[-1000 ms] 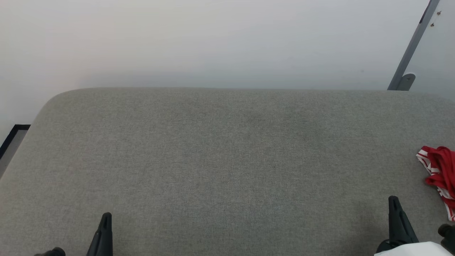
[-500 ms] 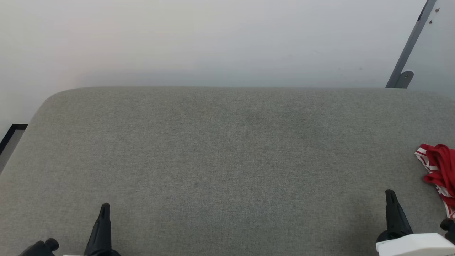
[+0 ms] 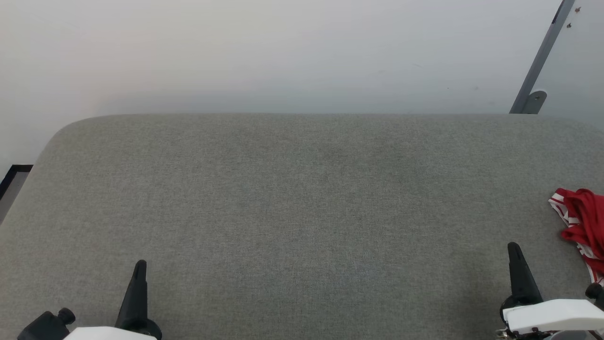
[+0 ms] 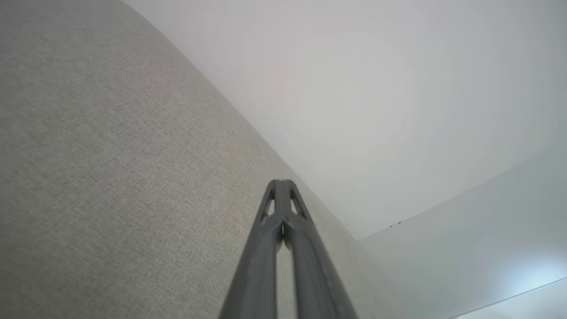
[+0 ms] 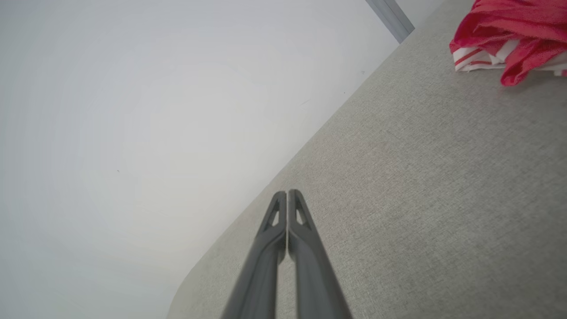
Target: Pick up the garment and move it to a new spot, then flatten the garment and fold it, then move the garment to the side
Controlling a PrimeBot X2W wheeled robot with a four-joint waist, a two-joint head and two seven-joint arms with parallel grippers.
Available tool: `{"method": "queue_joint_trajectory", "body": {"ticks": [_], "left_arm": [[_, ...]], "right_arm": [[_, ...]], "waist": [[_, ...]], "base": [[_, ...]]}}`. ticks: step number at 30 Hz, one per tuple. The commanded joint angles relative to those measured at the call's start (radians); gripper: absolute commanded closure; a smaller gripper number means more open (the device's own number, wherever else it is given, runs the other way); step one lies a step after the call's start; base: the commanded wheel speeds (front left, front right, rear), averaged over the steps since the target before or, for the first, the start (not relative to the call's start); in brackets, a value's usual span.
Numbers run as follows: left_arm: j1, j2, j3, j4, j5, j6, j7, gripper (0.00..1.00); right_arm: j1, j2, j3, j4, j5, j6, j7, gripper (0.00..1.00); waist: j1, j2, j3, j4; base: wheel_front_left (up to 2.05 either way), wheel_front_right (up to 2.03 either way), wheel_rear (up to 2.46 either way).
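The garment (image 3: 583, 225), red with white-and-red striped trim, lies crumpled at the right edge of the grey fabric surface (image 3: 302, 203), partly cut off by the head view's border. In the right wrist view the garment (image 5: 509, 37) bunches at the upper right. My right gripper (image 3: 515, 255) is shut and empty, a short way left of and nearer than the garment; the right gripper's tips (image 5: 287, 195) meet over bare fabric. My left gripper (image 3: 139, 269) is shut and empty at the lower left, far from the garment; its closed tips (image 4: 280, 184) point along the surface.
A pale wall (image 3: 283, 52) rises behind the grey surface's far edge. A grey metal bar (image 3: 538, 61) leans at the upper right. A strip of dark-edged floor (image 3: 12, 182) shows past the surface's left edge.
Both grippers have risen further up the head view, with more of their white wrists showing. The scene has shifted slightly, so the camera has moved. The garment lies as before.
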Motion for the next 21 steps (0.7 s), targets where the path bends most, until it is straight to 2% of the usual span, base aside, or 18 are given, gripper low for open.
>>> {"method": "queue_joint_trajectory", "body": {"ticks": [1,21], "left_arm": [[-0.031,0.003,0.008,-0.005,-0.034,0.001,0.007,1.0],[-0.092,-0.017,0.028,0.036,-0.225,0.001,0.064,1.0]], "right_arm": [[-0.024,-0.006,0.001,-0.006,0.031,0.0,0.008,1.0],[-0.065,-0.008,0.008,0.009,0.241,0.0,0.063,1.0]], "waist": [[0.0,0.0,0.001,-0.001],[0.0,0.0,0.01,-0.011]], "base": [[0.0,0.0,0.0],[0.0,0.0,0.0]]}}
